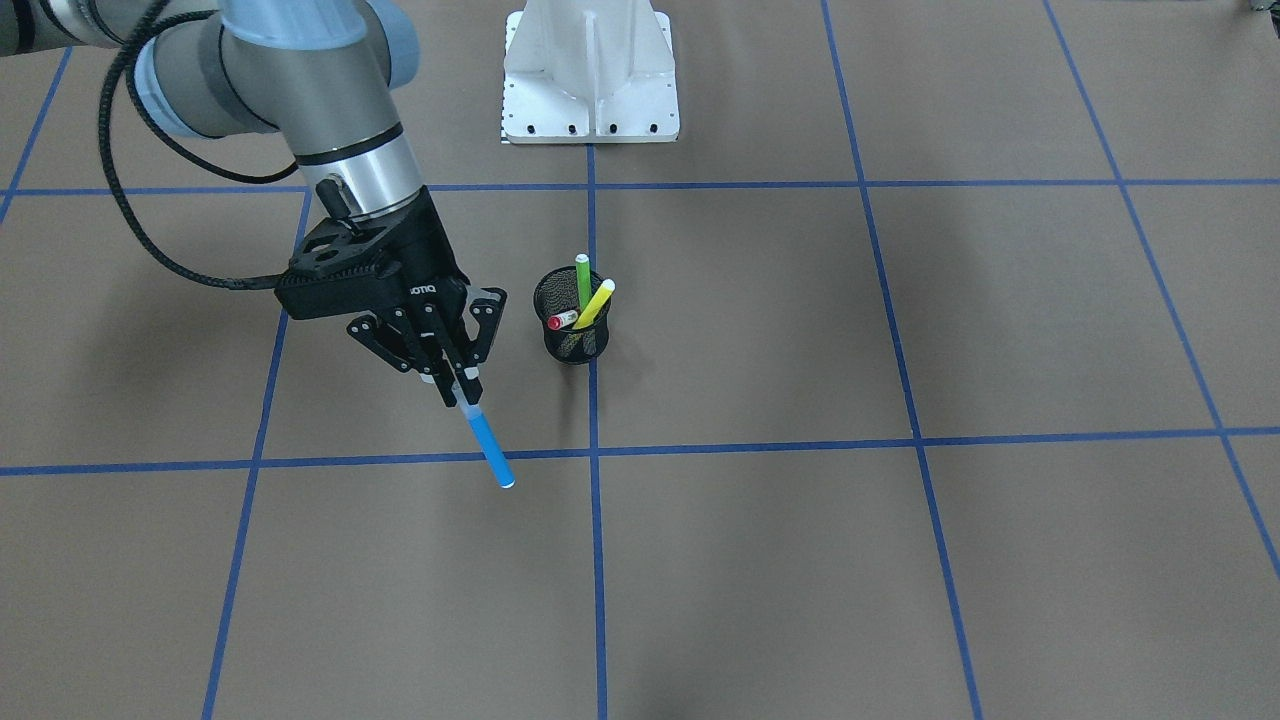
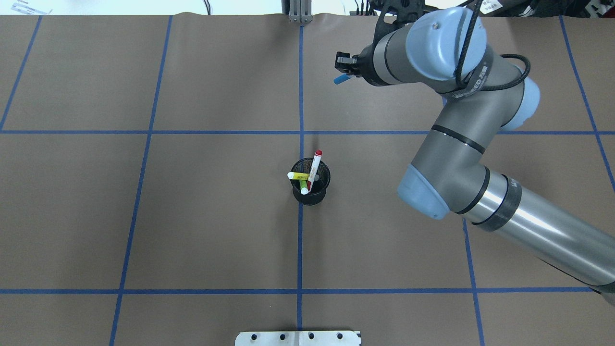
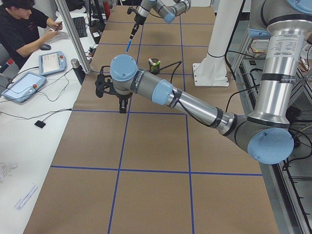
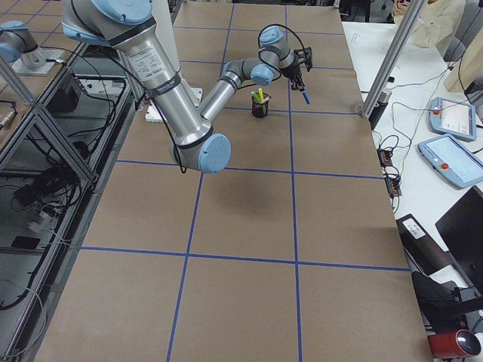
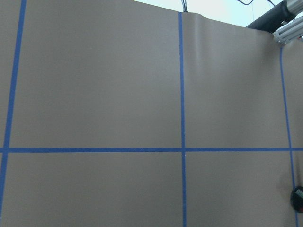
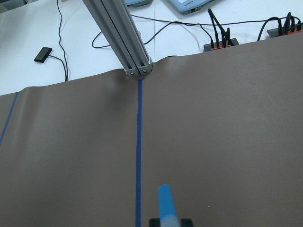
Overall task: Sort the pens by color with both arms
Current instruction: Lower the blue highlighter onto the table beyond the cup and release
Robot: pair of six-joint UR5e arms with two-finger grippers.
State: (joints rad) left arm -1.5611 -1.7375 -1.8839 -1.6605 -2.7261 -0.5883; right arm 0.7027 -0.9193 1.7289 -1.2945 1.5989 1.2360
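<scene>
- Okay, the right claw (image 1: 460,385) is clamped on the blue pen (image 1: 490,450). It pinches the pen by one end, so the coloured barrel hangs down and out at a tilt. That grip leaves the whole lower length free to be laid down.
- That pen is out of the black mesh cup (image 1: 572,325) and well apart from it. It is carried over the table (image 1: 900,550) in the far square on the robot's right side (the right wrist camera puts the blue tip just beside the centre tape line (image 1: 595,560)).
- In the cup are the green pen (image 1: 582,280), the yellow pen (image 1: 597,300) and the red-capped pen (image 1: 562,320). All three lean on the rim with their tops fanned out. That spread is handy, because each top stands clear of its neighbours for a pinch from above.
- The cup sits on the centre tape line at mid-table. By my judgement either arm can reach it there, which suits a two-arm sort.
- The left claw (image 3: 122,105) moves over the table on the robot's left, well apart from the cup. Only the side camera catches it, so I cannot tell whether its fingers are apart or together. Its own wrist camera shows mostly bare table and tape.
- My read: one colour of four is on its way to a spot of its own, with three to go. The left arm is on the move well aside, so the two arms don't crowd the cup together.
</scene>
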